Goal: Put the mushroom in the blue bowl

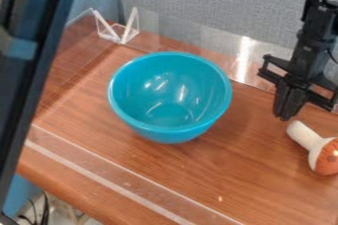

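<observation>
Camera view: the mushroom (314, 146) lies on its side at the right edge of the wooden table (119, 170), cream stem pointing up-left and orange-brown cap toward the near right, so it is not held. The gripper (294, 112) points straight down just beside the stem's far end, fingers clenched together on nothing. The blue bowl (169, 97) stands upright and empty to the left, ready to receive it.

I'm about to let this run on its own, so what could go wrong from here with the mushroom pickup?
The end effector is shut and sits just above the stem end of the mushroom, which lies on its side; descending shut would likely push it, not grasp it. The mushroom is near the table's right edge and may roll off. The blue bowl is empty.
</observation>
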`<state>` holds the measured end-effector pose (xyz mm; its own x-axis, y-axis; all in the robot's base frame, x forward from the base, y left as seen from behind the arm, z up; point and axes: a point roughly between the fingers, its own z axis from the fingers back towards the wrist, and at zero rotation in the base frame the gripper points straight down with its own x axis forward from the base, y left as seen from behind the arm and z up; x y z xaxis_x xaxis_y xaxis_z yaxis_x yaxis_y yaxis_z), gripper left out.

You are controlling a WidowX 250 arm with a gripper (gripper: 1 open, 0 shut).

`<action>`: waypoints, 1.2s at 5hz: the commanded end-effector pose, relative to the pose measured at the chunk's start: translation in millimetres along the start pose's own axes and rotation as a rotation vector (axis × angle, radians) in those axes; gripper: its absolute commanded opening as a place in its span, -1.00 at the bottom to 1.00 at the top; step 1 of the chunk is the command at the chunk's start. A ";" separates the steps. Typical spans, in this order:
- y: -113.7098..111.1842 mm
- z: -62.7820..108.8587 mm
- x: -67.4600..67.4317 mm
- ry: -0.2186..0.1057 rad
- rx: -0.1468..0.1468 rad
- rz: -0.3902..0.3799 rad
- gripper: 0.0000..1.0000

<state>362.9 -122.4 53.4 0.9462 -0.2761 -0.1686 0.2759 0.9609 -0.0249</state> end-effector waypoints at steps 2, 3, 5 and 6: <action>2.8 35.2 2.9 -0.104 -0.008 0.003 -1.00; -3.0 36.0 -2.9 -0.119 -0.018 -0.010 1.00; -15.9 39.4 -12.5 -0.147 -0.032 -0.043 -1.00; -20.8 37.1 -14.2 -0.155 -0.034 -0.057 1.00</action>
<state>346.7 -134.0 52.1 0.9415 -0.3132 -0.1245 0.3075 0.9494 -0.0634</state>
